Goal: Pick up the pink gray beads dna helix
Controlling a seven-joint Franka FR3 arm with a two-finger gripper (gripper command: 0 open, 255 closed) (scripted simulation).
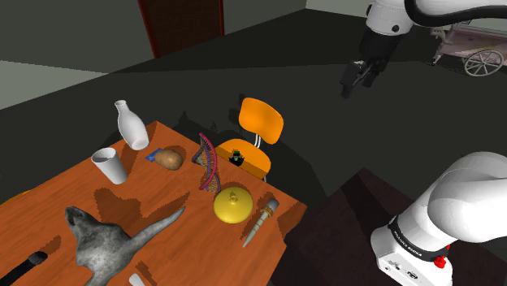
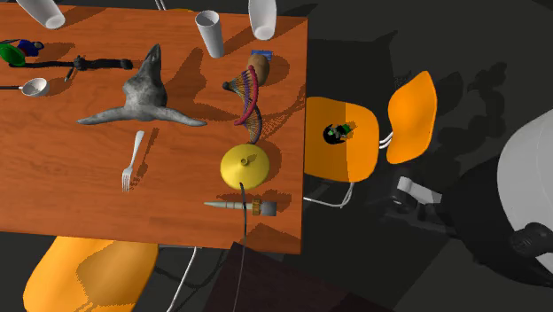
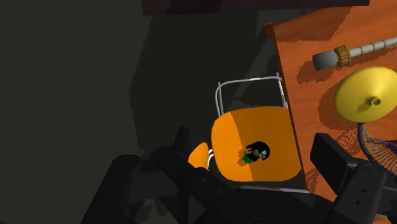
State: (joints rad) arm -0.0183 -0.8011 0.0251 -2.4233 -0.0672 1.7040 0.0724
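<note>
Helix (image 1: 208, 162) btwn prob. potato (image 1: 169, 158), yellow lid (image 1: 231, 205)

Brown table (image 1: 191, 244) holds helix (image 1: 209, 162), yellow lid (image 1: 231, 204), cup (image 1: 110, 166), bottle (image 1: 131, 124), grey figure (image 1: 104, 240).

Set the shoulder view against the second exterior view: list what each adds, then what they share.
Shoulder view adds: a dark red door and a wheeled cart in the background. Second exterior view adds: a spoon and a green item near that view's left edge. Shared: the bead helix on the wooden table, the yellow lid, the grey animal figure, the white cup and the orange chair.
</note>
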